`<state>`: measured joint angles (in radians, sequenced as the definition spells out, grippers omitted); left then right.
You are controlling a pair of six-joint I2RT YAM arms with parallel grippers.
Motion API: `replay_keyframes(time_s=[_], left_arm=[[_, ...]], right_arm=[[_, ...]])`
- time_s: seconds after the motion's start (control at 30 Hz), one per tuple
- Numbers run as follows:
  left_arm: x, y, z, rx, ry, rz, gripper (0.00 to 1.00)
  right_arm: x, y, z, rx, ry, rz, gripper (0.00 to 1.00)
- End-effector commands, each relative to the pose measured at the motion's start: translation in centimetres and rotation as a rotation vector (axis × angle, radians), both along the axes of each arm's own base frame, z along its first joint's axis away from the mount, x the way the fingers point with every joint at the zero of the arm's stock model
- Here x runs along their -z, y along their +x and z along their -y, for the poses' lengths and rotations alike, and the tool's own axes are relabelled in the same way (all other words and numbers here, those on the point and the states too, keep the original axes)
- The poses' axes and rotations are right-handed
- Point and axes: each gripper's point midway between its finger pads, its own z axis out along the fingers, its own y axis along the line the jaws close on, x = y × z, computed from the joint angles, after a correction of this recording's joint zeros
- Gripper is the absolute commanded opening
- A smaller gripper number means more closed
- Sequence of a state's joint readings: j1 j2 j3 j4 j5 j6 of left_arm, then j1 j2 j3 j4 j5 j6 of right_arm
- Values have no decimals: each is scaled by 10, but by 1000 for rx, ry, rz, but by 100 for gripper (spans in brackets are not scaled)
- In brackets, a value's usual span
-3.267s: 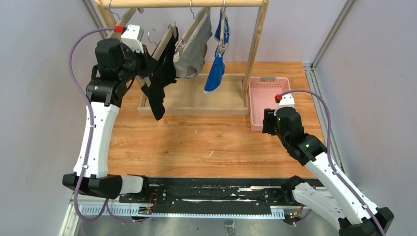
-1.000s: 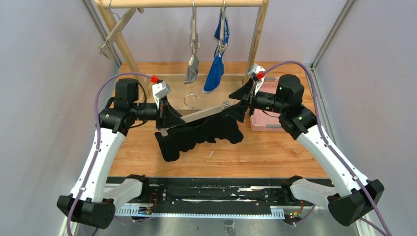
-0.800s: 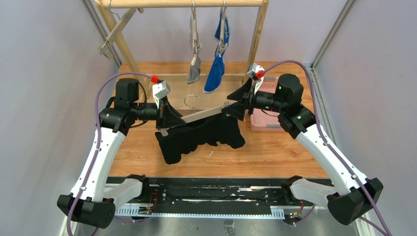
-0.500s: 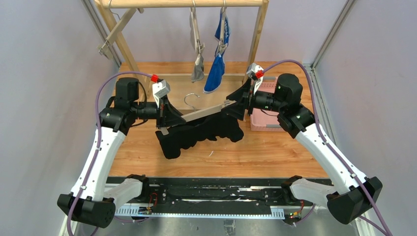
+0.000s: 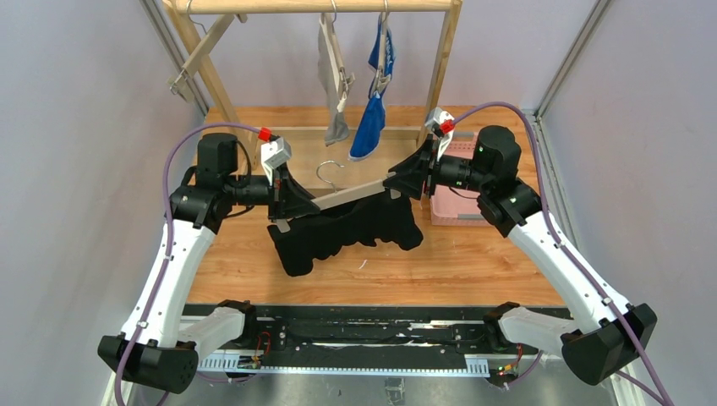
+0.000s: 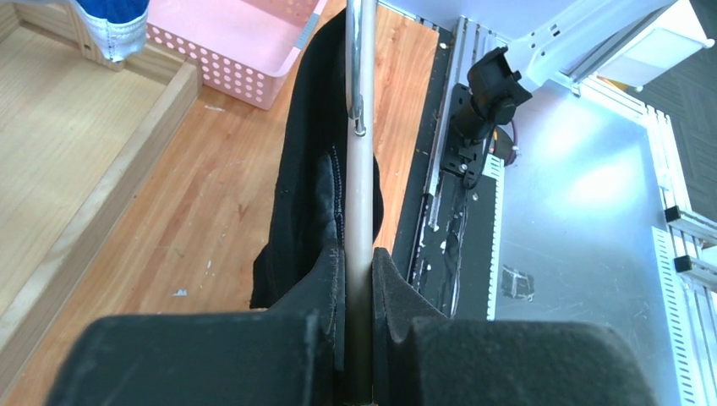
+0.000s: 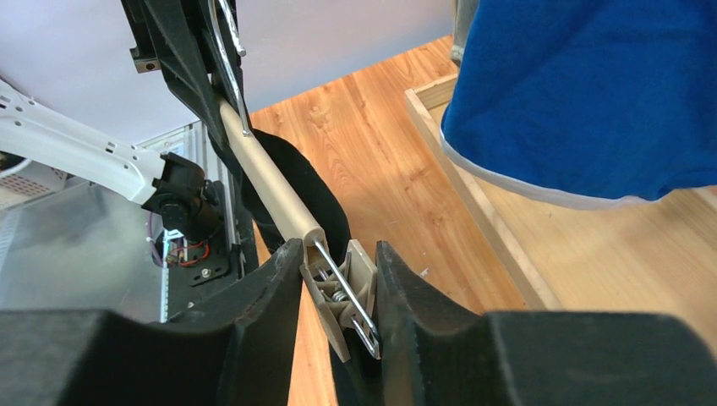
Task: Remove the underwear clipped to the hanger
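While the bench [image 5: 473, 254] carries a wooden rack [image 5: 441, 76] along its far side, the black briefs [image 5: 347, 233] hang above the boards in front of it, clipped to a wooden hanger [image 5: 351, 196] that spans the gap between the two arms. The grey briefs [image 5: 337, 131] and the blue briefs [image 5: 369, 127] hang from the rack's rail. The left jaws are clamped together on the hanger's bar at one end. The right jaws straddle the metal clip [image 7: 342, 296] at the other end; they seem to touch its sides, though I cannot tell whether they squeeze it.
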<state>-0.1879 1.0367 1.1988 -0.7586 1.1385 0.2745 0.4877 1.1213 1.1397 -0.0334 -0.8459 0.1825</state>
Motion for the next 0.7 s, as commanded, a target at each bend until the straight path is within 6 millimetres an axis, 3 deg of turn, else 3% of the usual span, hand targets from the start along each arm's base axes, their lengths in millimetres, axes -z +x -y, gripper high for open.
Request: replay_keyframes(time_s=[0.0,0.1,0.13,0.33,0.37,0.47,0.5,0.57,0.67], left_arm=[[-21,-2,3,20,-38,71,0],[-27,-1,5,32,-58,87,0],[-28,-1,6,32,-62,89,0],[-35,1,6,30,-70,102,0],[-36,1,6,32,-70,107,0],[-39,-4,5,46,-62,127,0],[-40,-6,5,54,-62,132,0],[-42,-9,5,63,-67,137,0],[-43,-11,5,65,-71,142,0]], right_arm=[[-6,-5,-2,-43,18,-3,27],[-8,-8,-2,-57,21,-2,4],[-9,-9,-2,-61,22,1,1],[-16,-13,2,-57,27,45,0],[-17,-13,2,-55,28,51,2],[-23,-13,4,-55,35,69,50],[-25,-13,4,-55,40,77,61],[-30,-15,4,-67,48,91,66],[-36,-17,3,-93,57,95,66]])
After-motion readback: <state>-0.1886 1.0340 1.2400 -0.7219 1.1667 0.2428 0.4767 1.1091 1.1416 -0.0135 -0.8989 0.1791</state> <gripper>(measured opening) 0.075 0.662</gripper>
